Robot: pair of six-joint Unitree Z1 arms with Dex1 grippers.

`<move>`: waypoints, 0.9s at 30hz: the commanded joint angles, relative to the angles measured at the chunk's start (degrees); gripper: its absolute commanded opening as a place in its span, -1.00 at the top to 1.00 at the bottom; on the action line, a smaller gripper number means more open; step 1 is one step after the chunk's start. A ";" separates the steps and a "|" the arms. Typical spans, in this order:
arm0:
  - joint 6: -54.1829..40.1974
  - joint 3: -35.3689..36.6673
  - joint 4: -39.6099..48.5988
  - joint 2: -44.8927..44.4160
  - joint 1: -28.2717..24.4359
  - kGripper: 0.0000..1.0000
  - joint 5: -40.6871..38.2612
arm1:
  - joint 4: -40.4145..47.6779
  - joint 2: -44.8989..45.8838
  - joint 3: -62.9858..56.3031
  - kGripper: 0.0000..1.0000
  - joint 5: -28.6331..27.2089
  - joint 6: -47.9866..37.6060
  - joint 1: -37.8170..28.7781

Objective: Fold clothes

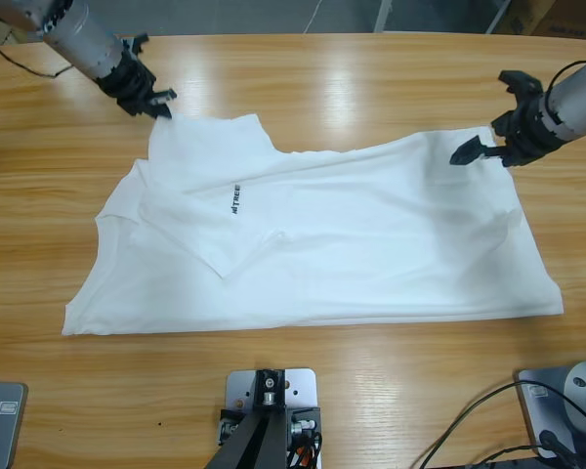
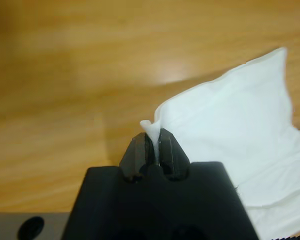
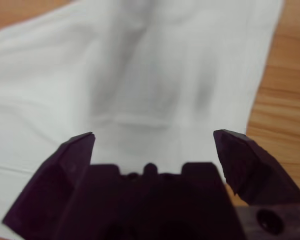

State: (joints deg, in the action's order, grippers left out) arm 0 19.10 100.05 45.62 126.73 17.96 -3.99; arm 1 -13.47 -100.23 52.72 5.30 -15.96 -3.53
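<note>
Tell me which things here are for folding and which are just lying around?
For the job:
T-shirt
left gripper, shut on a pinch of the T-shirt
right gripper, open over the T-shirt
table

Just lying about:
cables at the table's near edge

The desk [image 1: 352,88] is long, of pale, glossy wood grain; one thing lies on it — a white T-shirt [image 1: 352,244], spread wrinkled across the middle, partly folded, tiny dark print facing up; its hem is at the right end; bare wood shows on every side.
</note>
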 commanded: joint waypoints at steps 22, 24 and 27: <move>-3.35 13.91 0.62 4.01 2.85 1.00 0.00 | 23.78 -14.59 -4.28 -0.52 8.25 -5.04 16.10; -3.28 13.77 0.62 4.22 3.17 1.00 -0.09 | 23.86 -14.82 -4.35 -0.52 8.53 -5.04 16.10; -3.25 13.68 0.62 4.49 3.57 1.00 -0.14 | 24.71 -15.33 -4.47 -0.33 9.62 -4.81 16.29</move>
State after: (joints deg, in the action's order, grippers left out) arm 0 16.16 113.66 45.69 126.91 20.41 -3.81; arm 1 9.89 -111.04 48.96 12.31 -20.63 11.93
